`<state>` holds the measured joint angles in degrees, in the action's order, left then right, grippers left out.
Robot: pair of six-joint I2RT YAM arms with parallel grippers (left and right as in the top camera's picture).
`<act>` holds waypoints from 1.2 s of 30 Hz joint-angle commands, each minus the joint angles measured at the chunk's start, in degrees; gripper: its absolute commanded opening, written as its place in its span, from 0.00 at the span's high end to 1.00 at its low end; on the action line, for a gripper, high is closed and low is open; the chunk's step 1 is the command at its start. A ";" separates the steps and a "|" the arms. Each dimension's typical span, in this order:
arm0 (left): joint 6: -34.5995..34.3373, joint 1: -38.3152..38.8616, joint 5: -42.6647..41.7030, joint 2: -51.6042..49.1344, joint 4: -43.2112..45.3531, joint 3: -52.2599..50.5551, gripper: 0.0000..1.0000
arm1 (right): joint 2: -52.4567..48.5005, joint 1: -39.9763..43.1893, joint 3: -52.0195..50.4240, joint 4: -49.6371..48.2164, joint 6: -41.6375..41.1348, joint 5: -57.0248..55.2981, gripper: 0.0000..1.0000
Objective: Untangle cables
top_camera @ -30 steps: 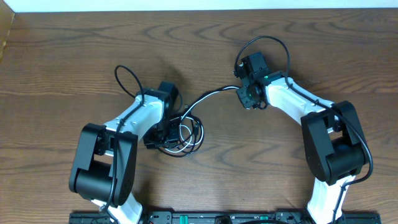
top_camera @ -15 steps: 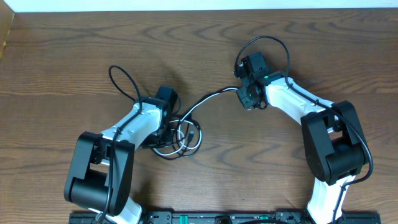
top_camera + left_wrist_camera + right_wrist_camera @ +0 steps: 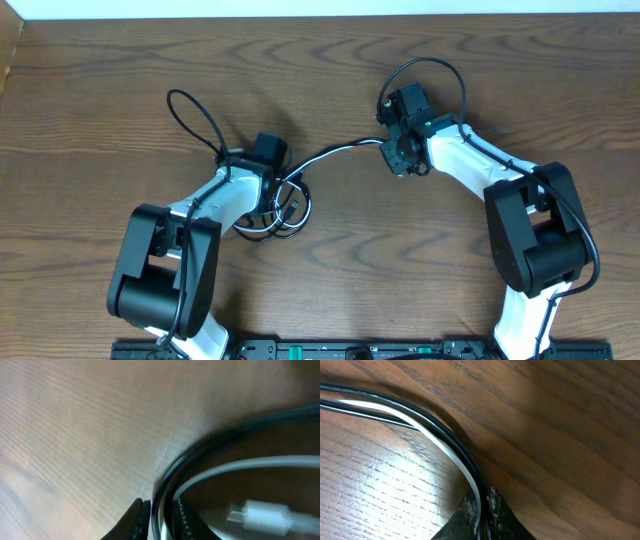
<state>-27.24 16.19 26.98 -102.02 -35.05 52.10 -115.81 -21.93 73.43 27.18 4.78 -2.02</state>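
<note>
The cables (image 3: 288,212), black and white cords, lie in a small coil on the wooden table left of centre. From the coil a strand (image 3: 335,153) runs up and right to my right gripper (image 3: 398,156). My left gripper (image 3: 268,198) sits at the coil's left side. In the left wrist view, the left gripper (image 3: 162,519) is shut on a black and a white cord, with a white plug (image 3: 257,513) lying just to the right. In the right wrist view, the right gripper (image 3: 483,512) is shut on the black and white cords (image 3: 451,435), which curve away to the upper left.
Thick black wires fixed to the arms loop above the left wrist (image 3: 195,118) and above the right wrist (image 3: 432,75). The brown wooden table (image 3: 330,270) reaches a pale back edge (image 3: 320,8).
My left gripper has closed on the coil's cords. The left arm has shifted, and the coil has drawn slightly up and left. The right arm has not moved.
</note>
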 commanded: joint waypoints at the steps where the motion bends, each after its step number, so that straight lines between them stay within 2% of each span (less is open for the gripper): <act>1: -0.94 -0.26 -1.55 1.07 -5.20 4.11 0.80 | -3.15 0.20 -1.99 0.90 -0.68 -2.47 0.92; 3: -0.94 -0.26 -4.07 3.58 -7.85 7.04 0.80 | -3.15 0.17 -1.99 0.87 -0.68 -2.32 0.92; 6: -0.96 -0.24 -10.05 8.87 -8.09 9.51 0.70 | -3.15 0.20 -1.99 0.87 -0.68 -2.32 0.92; 11: -0.94 -0.24 -12.22 14.01 -9.33 9.53 0.70 | -3.15 0.20 -1.99 0.90 -0.68 -2.34 0.92; 19: -0.98 -0.24 -12.24 13.22 -13.99 6.58 0.70 | -3.15 0.20 -1.99 0.87 -0.68 -2.34 0.91; 33: -5.88 -0.24 -12.52 11.65 -11.32 1.77 0.69 | -3.17 0.20 -1.99 0.68 -0.70 -2.29 0.88; 36: -6.34 -0.24 -14.67 11.61 -10.14 0.70 0.69 | -3.15 0.13 -1.99 1.53 -0.70 -2.08 0.78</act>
<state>-31.75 16.19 14.44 -89.91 -45.76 54.30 -115.81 -21.93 73.43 27.16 4.56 -2.87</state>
